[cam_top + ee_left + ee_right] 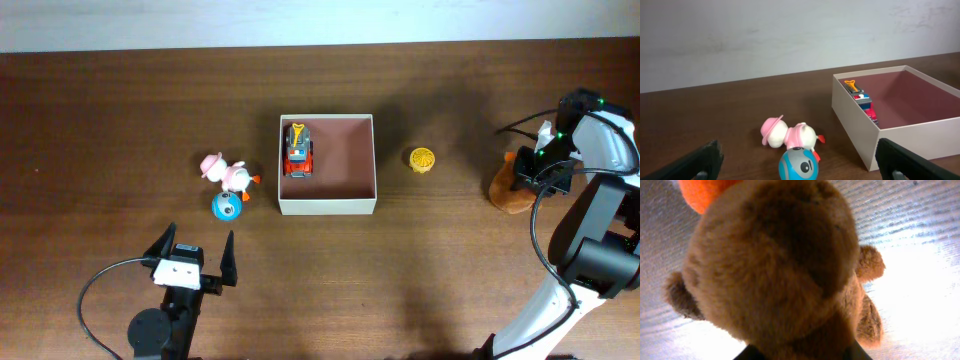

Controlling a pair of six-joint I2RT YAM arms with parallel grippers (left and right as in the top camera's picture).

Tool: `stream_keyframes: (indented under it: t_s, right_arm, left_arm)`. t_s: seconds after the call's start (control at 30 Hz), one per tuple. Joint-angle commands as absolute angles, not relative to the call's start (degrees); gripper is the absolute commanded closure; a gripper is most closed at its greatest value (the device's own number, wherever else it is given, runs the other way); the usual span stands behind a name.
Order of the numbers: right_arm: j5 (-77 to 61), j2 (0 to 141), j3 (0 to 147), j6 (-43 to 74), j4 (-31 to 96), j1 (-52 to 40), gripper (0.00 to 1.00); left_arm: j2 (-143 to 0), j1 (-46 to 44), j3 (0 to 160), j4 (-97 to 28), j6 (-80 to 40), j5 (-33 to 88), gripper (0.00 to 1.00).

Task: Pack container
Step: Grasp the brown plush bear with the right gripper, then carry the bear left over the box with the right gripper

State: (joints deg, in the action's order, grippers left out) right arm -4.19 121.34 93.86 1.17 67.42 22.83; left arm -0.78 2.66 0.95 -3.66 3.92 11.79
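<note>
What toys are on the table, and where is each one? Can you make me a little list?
box: the container, in the middle of the table, no lid on it
inside the box: red toy truck, along the left wall
left of the box: pink duck and blue ball, close together
right of the box: small yellow toy
far right: brown teddy, with the right hand at it; grip unclear
left hand: open, empty

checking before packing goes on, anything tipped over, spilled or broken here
Only the pink duck toy seems tipped, lying on its side beside the blue ball left of the container. Nothing looks spilled or damaged.
</note>
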Motion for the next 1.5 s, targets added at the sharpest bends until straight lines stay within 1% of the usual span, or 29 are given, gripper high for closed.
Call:
stream_keyframes:
  t_s: [0.0, 0.13, 0.33, 0.6, 0.73, 0.8, 0.9, 0.97, 1.13, 1.3, 1.47]
  right_arm:
    - [-4.60, 122.28, 92.18, 1.08, 66.37, 22.50, 0.75]
    - [-5.19, 122.28, 92.44, 1.08, 66.17, 22.50, 0.81]
    - [-7.22, 122.28, 97.23, 1.08, 68.31, 22.46, 0.81]
    - [-13.61, 122.28, 112.40, -0.32, 77.97, 19.90, 0.81]
    - [-17.78, 122.26, 122.13, -2.57, 83.57, 15.73, 0.81]
    - [-23.53, 122.26, 128.55, -4.78, 86.67, 11.88, 0.81]
    - [-29.52, 122.26, 133.97, -6.24, 88.18, 6.87, 0.81]
    - [-31.11, 122.26, 136.46, -6.24, 88.20, 2.98, 0.81]
    - [-30.35, 122.28, 137.99, -5.15, 86.04, -6.07, 0.81]
    - [-19.51, 122.96, 135.31, 1.23, 82.08, -15.03, 0.81]
    - [-9.15, 124.40, 133.27, 7.97, 81.10, -21.67, 0.81]
  left_arm:
    - [-0.36, 2.79, 0.51, -3.55, 4.82, 11.77, 0.00]
    - [-0.34, 2.79, 0.51, -3.55, 4.82, 11.77, 0.00]
    - [-0.34, 2.79, 0.51, -3.55, 4.82, 11.77, 0.00]
    - [-0.34, 2.79, 0.51, -3.57, 4.82, 11.77, 0.01]
    - [-0.34, 2.79, 0.51, -3.57, 4.82, 11.77, 0.00]
    - [-0.34, 2.79, 0.51, -3.55, 4.82, 11.77, 0.00]
    - [-0.34, 2.79, 0.51, -3.57, 4.82, 11.77, 0.00]
    - [-0.34, 2.79, 0.51, -3.57, 4.82, 11.77, 0.01]
    - [-0.34, 2.79, 0.51, -3.55, 4.82, 11.77, 0.00]
    - [-0.34, 2.79, 0.51, -3.55, 4.82, 11.77, 0.00]
    - [-0.34, 2.79, 0.51, -3.55, 4.82, 11.79, 0.00]
